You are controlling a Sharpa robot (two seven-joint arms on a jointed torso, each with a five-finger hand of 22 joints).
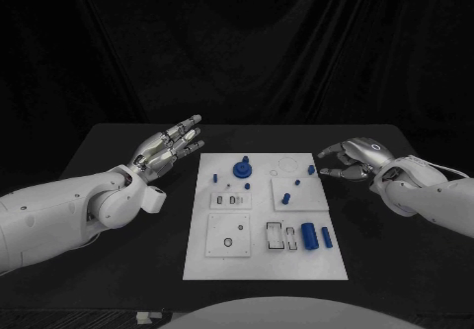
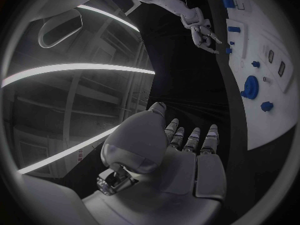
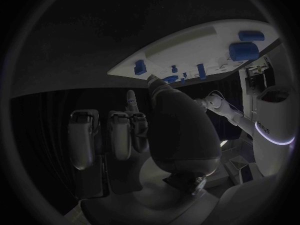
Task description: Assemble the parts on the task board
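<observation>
Nothing is picked up yet: the left hand (image 1: 170, 146) has wide fingers, the right hand (image 1: 353, 159) curled empty fingers; next, grab a small blue part (image 1: 285, 199) from the flat white task board (image 1: 265, 264).

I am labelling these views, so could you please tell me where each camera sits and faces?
Head view: from the robot's head, down at the task board; both arms show.
Left wrist view: behind the left robot hand, facing across the table.
Right wrist view: behind the right robot hand, facing the board.
All share the blue gear.
</observation>
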